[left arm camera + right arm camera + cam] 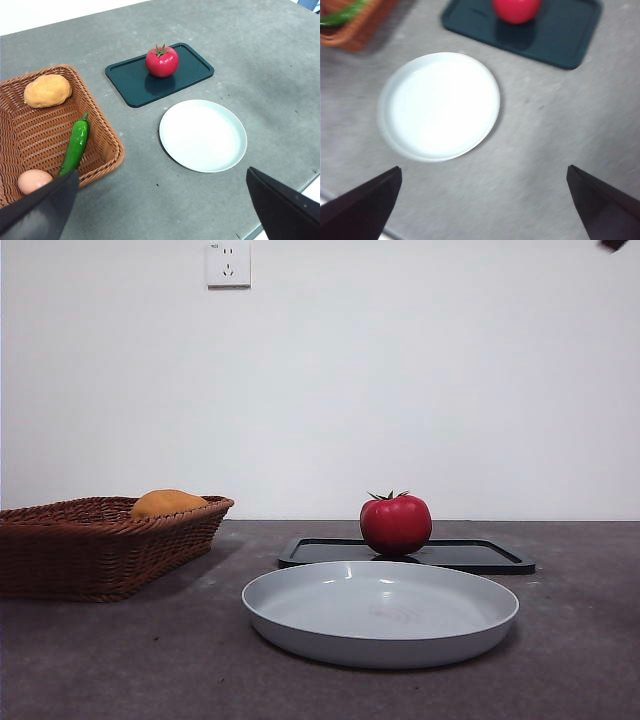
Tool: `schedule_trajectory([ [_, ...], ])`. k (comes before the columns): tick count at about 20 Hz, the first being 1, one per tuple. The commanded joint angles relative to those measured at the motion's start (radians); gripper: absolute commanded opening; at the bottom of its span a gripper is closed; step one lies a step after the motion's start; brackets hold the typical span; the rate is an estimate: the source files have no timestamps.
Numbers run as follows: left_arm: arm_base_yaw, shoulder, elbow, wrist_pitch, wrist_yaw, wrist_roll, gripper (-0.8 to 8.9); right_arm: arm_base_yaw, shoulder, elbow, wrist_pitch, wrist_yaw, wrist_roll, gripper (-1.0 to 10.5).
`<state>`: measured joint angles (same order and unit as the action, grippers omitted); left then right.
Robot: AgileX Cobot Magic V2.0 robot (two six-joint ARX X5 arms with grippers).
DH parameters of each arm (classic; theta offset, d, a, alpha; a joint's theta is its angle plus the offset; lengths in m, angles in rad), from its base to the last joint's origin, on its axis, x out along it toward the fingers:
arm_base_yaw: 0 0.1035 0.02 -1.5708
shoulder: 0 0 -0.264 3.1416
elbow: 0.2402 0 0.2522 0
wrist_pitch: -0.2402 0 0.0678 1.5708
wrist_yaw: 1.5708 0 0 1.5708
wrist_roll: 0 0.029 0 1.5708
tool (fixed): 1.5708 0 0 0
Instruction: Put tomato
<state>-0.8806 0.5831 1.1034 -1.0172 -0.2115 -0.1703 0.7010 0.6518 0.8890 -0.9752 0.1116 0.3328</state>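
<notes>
The red tomato [396, 524] with its green stem stands on a dark tray [480, 556] behind the white plate [380, 612]. The left wrist view shows the tomato [162, 61] on the tray [192, 70] and the plate [203, 135] beside it, far below my open left gripper [165, 210]. In the right wrist view the tomato [516, 9] is cut off at the frame edge, and my right gripper [485, 205] hangs open high above the plate [439, 105], holding nothing. A black arm tip [614, 245] shows in a top corner of the front view.
A brown wicker basket [90, 545] stands at the left with an orange-yellow fruit [166, 503]. From the left wrist, the basket [30, 135] also holds a green pepper [75, 145] and an egg [33, 180]. The grey table [260, 60] spreads around them.
</notes>
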Motion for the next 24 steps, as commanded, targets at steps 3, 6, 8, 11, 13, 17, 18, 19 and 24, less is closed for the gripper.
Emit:
schedule_trajectory([
  [3, -0.010, 0.004, 0.008, 0.008, -0.006, 0.011, 5.97, 0.029, -0.151, -0.024, 0.017, 0.005, 0.079, 5.8],
  [6, -0.010, 0.004, 0.008, 0.012, -0.006, 0.011, 5.97, 0.029, -0.188, -0.024, 0.031, 0.004, 0.079, 5.8],
  [8, -0.010, 0.004, 0.008, 0.011, -0.006, 0.011, 5.97, 0.029, -0.192, -0.023, 0.032, -0.003, 0.079, 5.8],
  [11, -0.010, 0.004, 0.008, 0.011, -0.006, 0.011, 3.87, 0.029, -0.191, -0.023, 0.035, -0.006, 0.079, 4.0],
  [13, -0.010, 0.004, 0.008, 0.012, -0.006, 0.011, 0.28, 0.029, -0.191, -0.023, 0.037, -0.006, 0.079, -0.1],
  [17, -0.010, 0.004, 0.008, 0.012, -0.006, 0.011, 0.29, 0.029, -0.191, -0.023, 0.040, -0.006, 0.078, 0.2],
  [18, -0.010, 0.004, 0.008, 0.012, -0.006, 0.011, 0.29, 0.029, -0.191, -0.023, 0.041, -0.006, 0.078, 0.2],
  [19, -0.010, 0.004, 0.008, 0.012, -0.006, 0.011, 0.29, 0.029, -0.191, -0.023, 0.041, -0.006, 0.078, 0.2],
  [24, -0.009, 0.004, 0.008, 0.012, -0.006, 0.011, 0.29, 0.029, -0.191, -0.023, 0.041, -0.006, 0.078, 0.2],
])
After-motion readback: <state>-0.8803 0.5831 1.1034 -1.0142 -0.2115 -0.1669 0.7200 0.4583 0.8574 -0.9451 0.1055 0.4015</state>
